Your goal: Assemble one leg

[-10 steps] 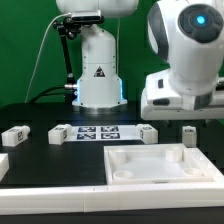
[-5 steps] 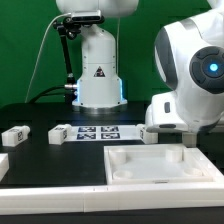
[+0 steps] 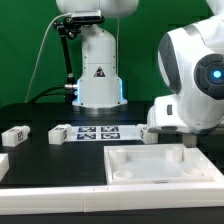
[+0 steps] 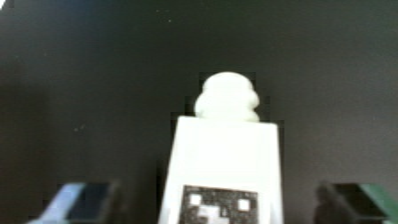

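Note:
In the wrist view a white leg [image 4: 226, 150] with a rounded peg end and a black-and-white tag lies on the black table. It sits between my gripper's [image 4: 217, 205] two fingers with a gap on each side. The gripper is open and around the leg, not touching it. In the exterior view the gripper [image 3: 187, 138] is low at the right, behind the white tray [image 3: 118, 170], and the hand hides most of that leg. Three other legs lie in a row: one [image 3: 15, 134], another [image 3: 60, 133], and a third [image 3: 148, 132].
The marker board [image 3: 98, 131] lies flat between the legs in front of the robot's white base [image 3: 98, 75]. The tray's raised rim is just in front of the gripper. A white part edge [image 3: 3, 163] shows at the exterior view's left.
The arm has swung lower and toward the exterior view's right, bringing the gripper down over the rightmost leg. The other parts have not moved.

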